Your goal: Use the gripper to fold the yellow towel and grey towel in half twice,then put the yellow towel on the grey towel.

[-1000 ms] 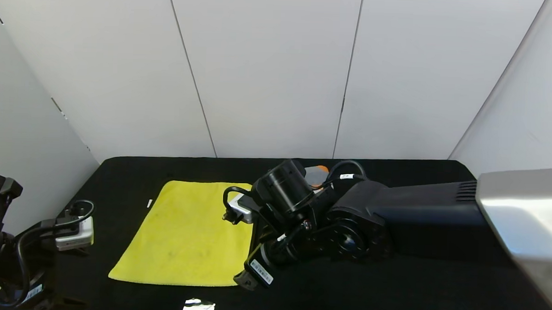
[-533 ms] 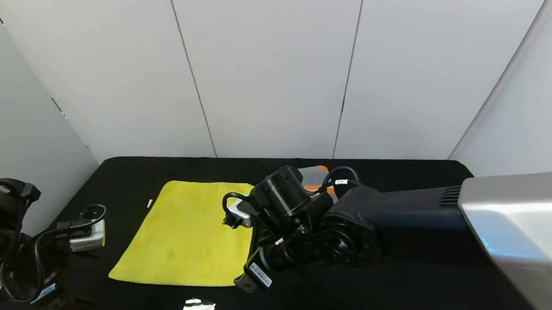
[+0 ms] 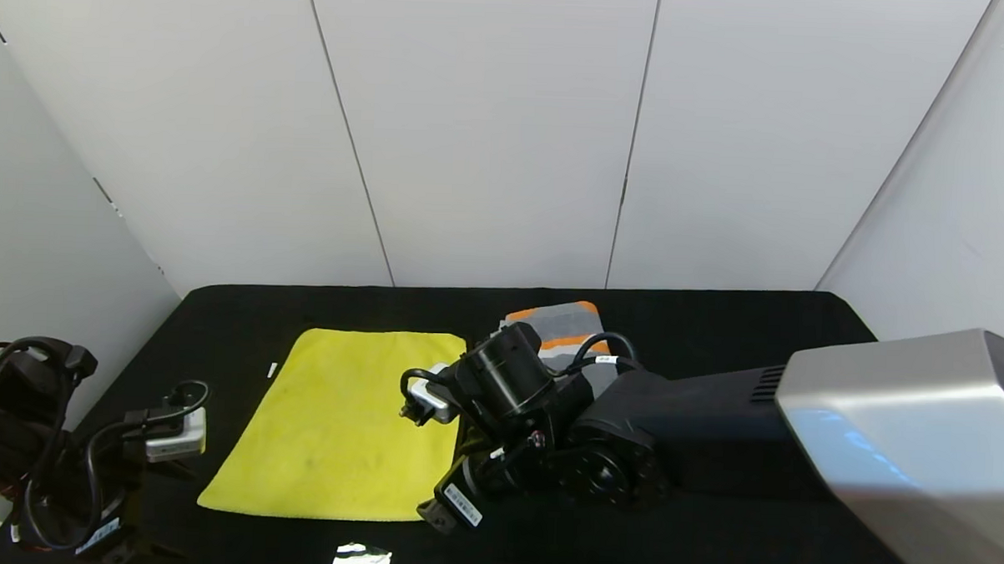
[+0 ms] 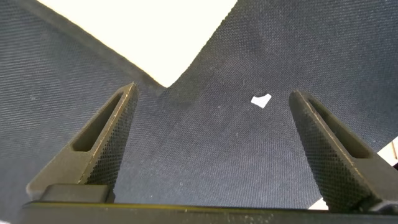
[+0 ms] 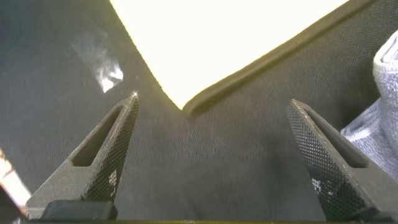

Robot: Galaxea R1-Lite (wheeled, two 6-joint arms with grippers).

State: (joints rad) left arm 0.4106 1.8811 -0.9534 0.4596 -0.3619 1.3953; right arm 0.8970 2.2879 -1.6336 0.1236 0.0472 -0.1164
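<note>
Head view: one yellow towel (image 3: pixel 342 427), one grey towel (image 3: pixel 560 327).

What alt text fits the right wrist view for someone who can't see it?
The open right gripper hovers over the black table, empty, with a corner of the yellow towel between its fingertips and just beyond them. Part of the grey towel shows at one edge, and a small shiny scrap lies on the table.

Black arms (image 3: pixel 630 428), silver shell, looped cables
</note>
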